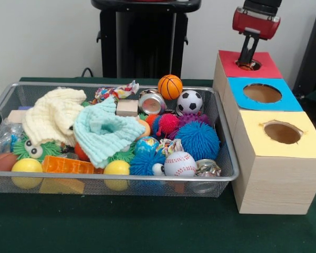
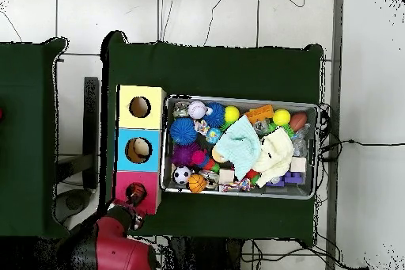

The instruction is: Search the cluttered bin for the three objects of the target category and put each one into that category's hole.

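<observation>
The silver wire mesh bin (image 1: pixel 121 179) sits on the green table, full of toys and cloths; it also shows in the overhead view (image 2: pixel 237 195). The red-faced hole (image 1: pixel 255 66) is at the far end of the pale wooden box. My gripper (image 1: pixel 247 59) hangs right over this hole with its tip at the opening, and something orange shows at the hole's rim. In the overhead view my gripper (image 2: pixel 136 194) covers only the edge of the hole. I cannot tell whether it holds anything.
The blue-faced hole (image 1: pixel 262 93) and the yellow-faced hole (image 1: pixel 282 133) follow towards the camera. The bin holds a basketball (image 1: pixel 170 86), a soccer ball (image 1: pixel 189 101), a baseball (image 1: pixel 180 164), a blue spiky ball (image 1: pixel 199 139), a mint cloth (image 1: pixel 105 132) and a cream cloth (image 1: pixel 52 116).
</observation>
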`<state>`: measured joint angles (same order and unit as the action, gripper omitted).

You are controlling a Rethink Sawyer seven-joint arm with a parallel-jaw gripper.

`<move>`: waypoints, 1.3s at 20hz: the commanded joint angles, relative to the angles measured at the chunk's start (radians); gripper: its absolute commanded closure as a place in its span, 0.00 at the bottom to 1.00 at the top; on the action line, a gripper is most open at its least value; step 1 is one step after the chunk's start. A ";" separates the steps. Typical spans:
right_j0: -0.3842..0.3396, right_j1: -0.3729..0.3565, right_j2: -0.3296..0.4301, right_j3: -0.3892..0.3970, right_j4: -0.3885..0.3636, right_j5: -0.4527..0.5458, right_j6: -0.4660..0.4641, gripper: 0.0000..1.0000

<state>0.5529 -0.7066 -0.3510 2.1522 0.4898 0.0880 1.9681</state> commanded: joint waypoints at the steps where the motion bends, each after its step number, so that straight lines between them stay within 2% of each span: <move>1: 0.047 0.030 -0.085 -0.137 0.024 0.303 0.261 1.00; 4: -0.022 0.048 0.064 -0.037 0.061 0.090 0.255 1.00; 7: -0.132 0.091 0.214 0.032 0.025 -0.142 0.299 1.00; 9: -0.173 0.146 0.260 0.026 -0.029 -0.271 0.343 1.00; 11: -0.184 0.188 0.269 0.003 -0.059 -0.342 0.353 1.00; 20: -0.223 0.229 0.304 -0.011 -0.104 -0.436 0.388 1.00; 23: -0.209 0.210 0.271 -0.029 -0.098 -0.393 0.352 1.00; 26: -0.177 0.181 0.196 -0.075 -0.089 -0.277 0.267 1.00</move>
<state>0.4251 -0.7855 -0.2220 2.2218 0.3687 0.0435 2.0094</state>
